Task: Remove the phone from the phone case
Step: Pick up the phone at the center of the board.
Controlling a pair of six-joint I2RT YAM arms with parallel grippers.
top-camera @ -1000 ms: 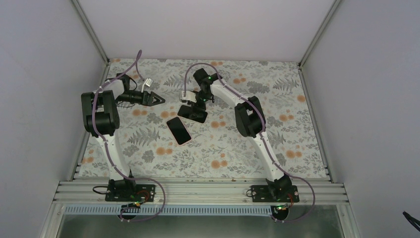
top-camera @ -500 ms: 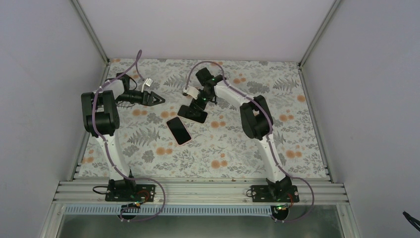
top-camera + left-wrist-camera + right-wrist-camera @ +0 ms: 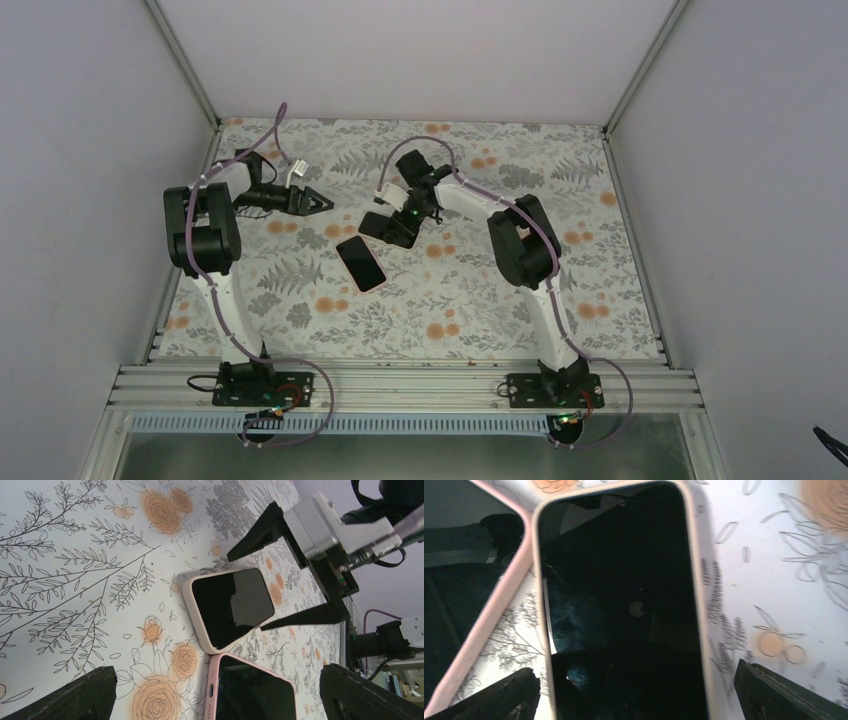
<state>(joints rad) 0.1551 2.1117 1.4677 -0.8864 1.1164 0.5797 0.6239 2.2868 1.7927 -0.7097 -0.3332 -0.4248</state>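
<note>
Seen from above, the cream-rimmed phone case lies dark face up at centre, its long axis left to right. The pink-rimmed phone just below it slants upper left to lower right. The right gripper hangs over the case, with the left gripper apart at left. In the left wrist view, both grippers gape wide and empty. In the right wrist view, the fingers stand wide either side of the case, gripping nothing.

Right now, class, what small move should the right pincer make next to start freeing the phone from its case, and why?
Probably lower the right pincer and shut it across the cream-cased phone. Its wrist view shows the open fingers straddling that phone, one at each long side, not visibly touching it; the pink-cased phone sits just beside, so come straight down.
</note>
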